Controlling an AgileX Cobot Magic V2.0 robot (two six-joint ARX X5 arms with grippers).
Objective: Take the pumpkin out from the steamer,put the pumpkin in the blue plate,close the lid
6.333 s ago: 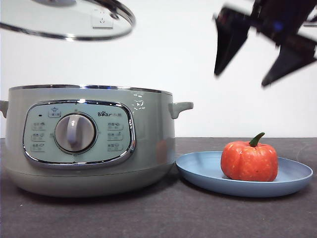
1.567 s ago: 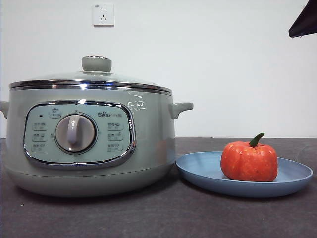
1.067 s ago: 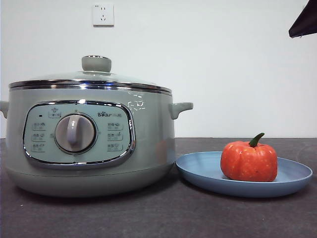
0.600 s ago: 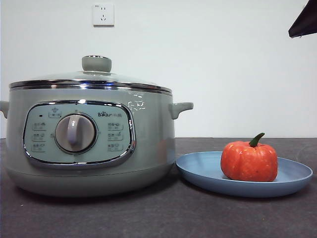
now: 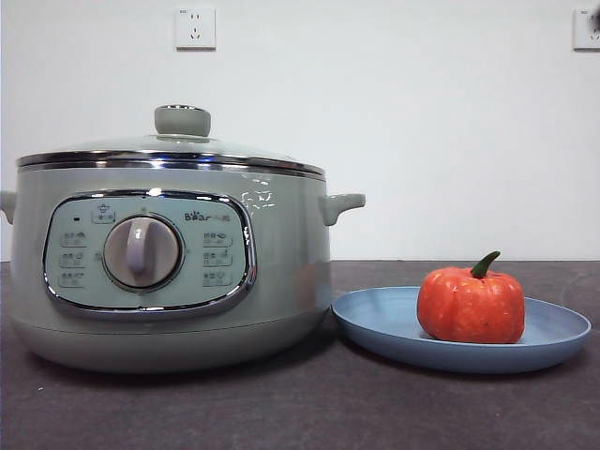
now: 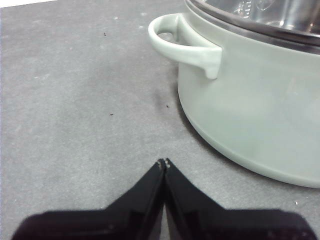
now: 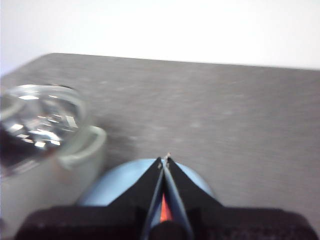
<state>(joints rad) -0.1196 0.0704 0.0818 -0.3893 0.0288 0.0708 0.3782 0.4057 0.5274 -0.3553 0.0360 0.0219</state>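
The orange-red pumpkin [image 5: 472, 304] with its green stem sits upright on the blue plate [image 5: 375, 323], to the right of the steamer [image 5: 169, 272]. The glass lid [image 5: 183, 141] rests on the steamer's chrome rim, its green knob on top. Neither arm shows in the front view. My left gripper [image 6: 163, 163] is shut and empty over bare table beside the steamer's side handle [image 6: 182, 42]. My right gripper [image 7: 164, 161] is shut and empty, hovering above the blue plate [image 7: 112, 187]; a sliver of the pumpkin [image 7: 165, 212] peeks from behind its jaws, and the lid [image 7: 35, 122] glints nearby.
A dark grey table [image 5: 300, 412] carries everything, with a white wall and two power sockets [image 5: 195, 27] behind. The steamer's right handle [image 5: 342, 203] sticks out toward the plate.
The black arm tip that stayed at the top right corner of the front view has left the picture. The lid, held high 6.4 s ago, sits on the steamer.
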